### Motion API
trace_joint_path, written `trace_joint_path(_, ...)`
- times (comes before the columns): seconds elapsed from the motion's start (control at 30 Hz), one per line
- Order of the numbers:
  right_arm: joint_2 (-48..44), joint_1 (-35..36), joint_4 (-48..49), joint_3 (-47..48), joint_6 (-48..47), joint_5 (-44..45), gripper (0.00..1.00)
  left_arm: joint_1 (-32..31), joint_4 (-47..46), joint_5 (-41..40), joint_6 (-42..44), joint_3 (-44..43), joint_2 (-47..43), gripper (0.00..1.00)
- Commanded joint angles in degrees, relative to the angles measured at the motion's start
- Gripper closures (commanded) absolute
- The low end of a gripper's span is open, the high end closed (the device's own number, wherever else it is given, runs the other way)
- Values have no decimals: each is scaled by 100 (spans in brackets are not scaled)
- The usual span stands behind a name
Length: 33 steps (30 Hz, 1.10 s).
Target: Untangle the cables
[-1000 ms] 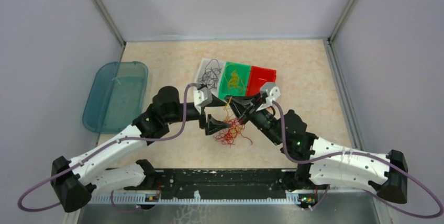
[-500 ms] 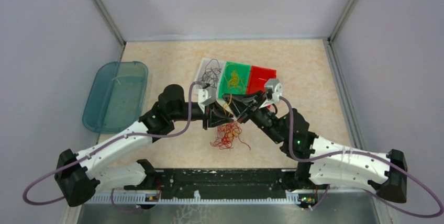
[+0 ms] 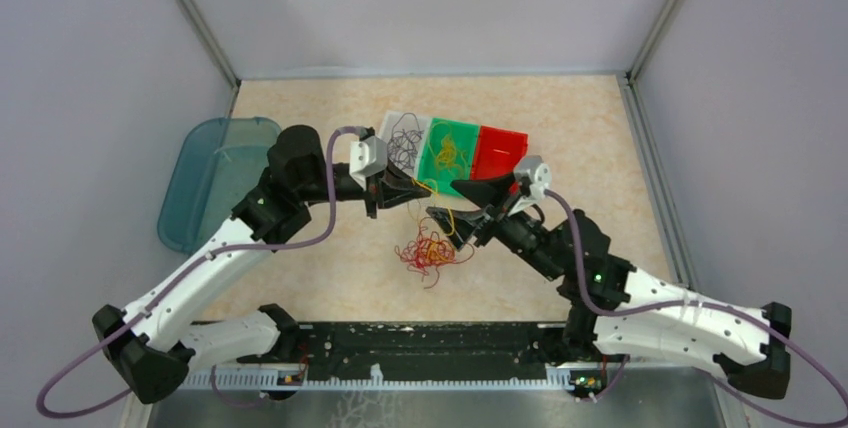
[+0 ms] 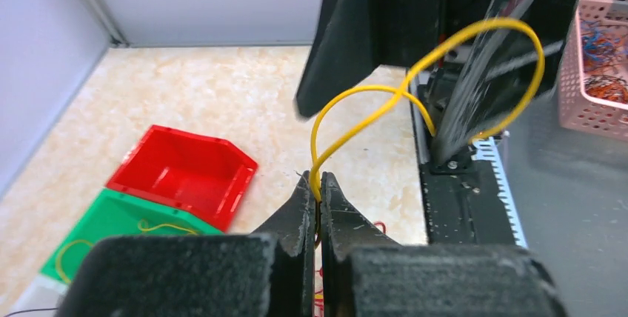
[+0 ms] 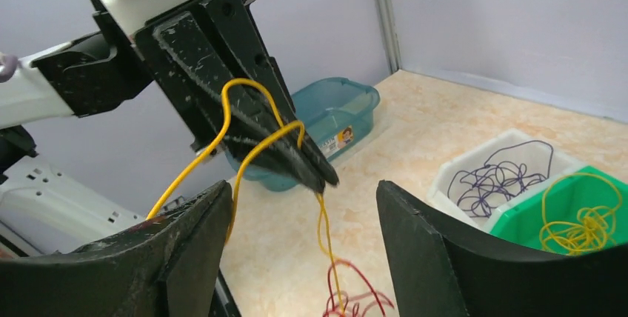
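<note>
A tangle of red and yellow cables [image 3: 432, 253] lies on the table between the two arms. My left gripper [image 3: 420, 189] hangs above and behind it, shut on a yellow cable [image 4: 415, 87] that loops upward from the fingertips and also trails down into the pile. In the right wrist view the same yellow cable [image 5: 252, 124] arches over the left gripper [image 5: 326, 178] and one strand brushes my right gripper's left finger [image 5: 200, 235]. My right gripper [image 3: 457, 204] stands open just right of the left one, gripping nothing. Red strands [image 5: 355, 298] show below it.
Three bins stand in a row behind the grippers: a white bin [image 3: 388, 126] with dark cables, a green bin [image 3: 462, 130] with yellow cables, and a red bin [image 3: 502, 148]. A teal tray [image 3: 215, 183] sits at the far left. A pink basket [image 4: 592, 58] lies beyond the table's near edge.
My left gripper shut on the yellow cable and pulled it up and toward the back left. My right gripper opened and let go. The tangle shifted slightly on the table.
</note>
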<state>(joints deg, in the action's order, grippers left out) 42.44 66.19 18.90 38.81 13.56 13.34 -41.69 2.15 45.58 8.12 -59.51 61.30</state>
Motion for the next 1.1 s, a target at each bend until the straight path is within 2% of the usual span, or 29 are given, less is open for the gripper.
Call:
trace_joint_path(0.0,-931,-95,-774,20,-23,-62,26,260,582,277,580,-322,-143,99)
trace_joint_path(0.1,-1202,-209,-1290,-111,-35,135,24,315,690,391,649,-454,-146,99)
trace_joint_path(0.23,-972,-363,-1057,-294,49,-398,24,313,656,626,564,-646,-40,99)
trace_joint_path(0.37,-280,-504,-251,-344,125,-1160,24,311,756,794,522,-868,94,99)
trace_joint_path(0.6,916,-739,1496,-473,239,-1557,27,311,953,1009,492,-1417,294,99)
trace_joint_path(0.7,1471,-748,1935,-543,268,-1520,30,311,950,1084,452,-1621,310,99)
trace_joint_path(0.9,2016,-748,3110,-1301,623,-1198,46,311,952,1215,425,-2207,422,99)
trace_joint_path(1.07,2072,-748,3580,-2018,816,-718,48,311,830,1126,533,-2785,585,99)
